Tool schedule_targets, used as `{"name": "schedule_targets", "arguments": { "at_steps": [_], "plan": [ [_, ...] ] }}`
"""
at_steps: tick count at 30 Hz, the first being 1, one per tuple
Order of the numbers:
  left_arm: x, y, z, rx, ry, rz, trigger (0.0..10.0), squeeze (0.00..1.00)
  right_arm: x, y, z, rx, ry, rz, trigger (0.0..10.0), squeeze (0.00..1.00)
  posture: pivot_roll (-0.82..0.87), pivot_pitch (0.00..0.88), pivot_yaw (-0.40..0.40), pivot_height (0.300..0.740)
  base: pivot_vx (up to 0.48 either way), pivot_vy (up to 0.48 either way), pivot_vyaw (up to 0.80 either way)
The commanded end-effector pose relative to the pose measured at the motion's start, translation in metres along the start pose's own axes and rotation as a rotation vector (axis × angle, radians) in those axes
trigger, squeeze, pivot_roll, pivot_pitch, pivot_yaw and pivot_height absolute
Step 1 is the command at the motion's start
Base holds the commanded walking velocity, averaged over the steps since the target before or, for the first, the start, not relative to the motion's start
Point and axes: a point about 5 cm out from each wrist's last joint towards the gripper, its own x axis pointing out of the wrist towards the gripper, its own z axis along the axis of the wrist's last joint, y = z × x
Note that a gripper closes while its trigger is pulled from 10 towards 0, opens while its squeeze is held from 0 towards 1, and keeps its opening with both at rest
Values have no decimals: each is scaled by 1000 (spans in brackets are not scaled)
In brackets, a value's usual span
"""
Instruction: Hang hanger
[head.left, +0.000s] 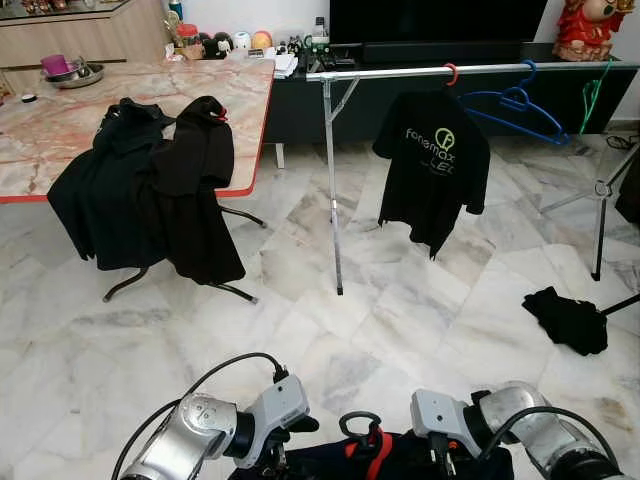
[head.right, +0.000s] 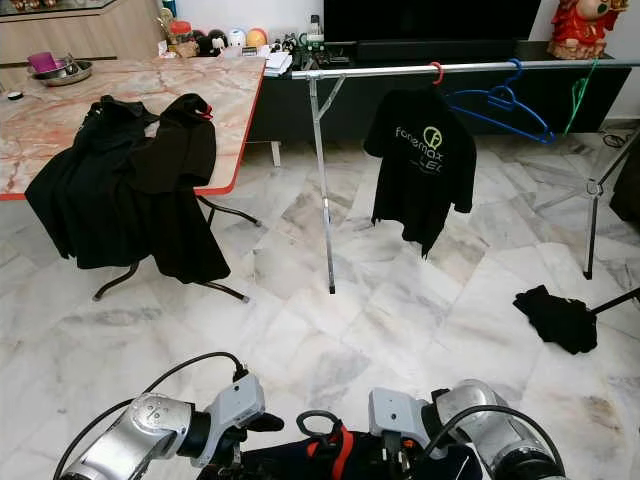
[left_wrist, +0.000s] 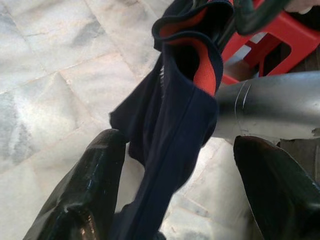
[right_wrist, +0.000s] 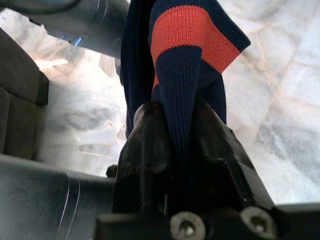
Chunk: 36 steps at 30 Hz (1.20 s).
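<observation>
Pinched hard together, the right gripper (right_wrist: 172, 150) has its two black fingers closed on the navy knitted garment with orange stripes (right_wrist: 192, 60), the cloth squeezed between them. Spread wide, the left gripper (left_wrist: 175, 195) has its jaws well apart, with a fold of the same navy garment hanging between them; whether either finger (left_wrist: 80, 190) touches the cloth cannot be told. Both silver arms sit low in the head views, close together, with the garment bunched between them and a dark hanger hook (head.left: 360, 428) rising from it.

Beyond lies pale marble floor (head.left: 400, 300). At the left, a pink marble-topped table with a red edge (head.left: 60, 130) has black clothes (head.left: 150, 190) draped over its edge. Ahead stands a silver metal clothes rail (head.left: 420, 72), well apart from the grippers. On it hang a black printed T-shirt on a red hanger (head.left: 432, 165), a bare blue plastic hanger (head.left: 515, 105) and a green hanger (head.left: 595, 90). A small black cloth (head.left: 568, 318) lies on the floor at the right.
</observation>
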Motion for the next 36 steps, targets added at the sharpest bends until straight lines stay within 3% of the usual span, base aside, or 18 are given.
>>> {"name": "schedule_targets", "arguments": {
  "at_steps": [1, 7, 17, 18, 19, 36],
  "plan": [
    [-1, 2, -2, -13, 6, 4, 10000, 0, -1, -6, 12, -39, -44, -23, 0, 0, 116, 115, 20, 740, 0, 0, 0],
    [4, 6, -2, -59, -24, 6, 10000, 0, -2, -15, 28, -56, -109, -36, 0, 0, 113, 120, 22, 740, 0, 0, 0],
    [9, 14, -1, -86, -45, 70, 9686, 0, -4, -17, 36, -63, -144, -29, 0, 0, 111, 124, 22, 740, 0, 0, 0],
    [9, 14, -1, -89, -47, 75, 4157, 0, -4, -17, 36, -63, -144, -29, 0, 0, 111, 124, 22, 740, 0, 0, 0],
    [11, 16, 0, -92, -53, 90, 0, 0, -4, -17, 36, -60, -146, -28, 0, 0, 111, 124, 22, 740, 0, 0, 0],
    [13, 19, 0, -91, -63, 99, 0, 0, -3, -15, 32, -35, -139, -33, 0, 0, 112, 129, 24, 740, 0, 0, 0]
  ]
}}
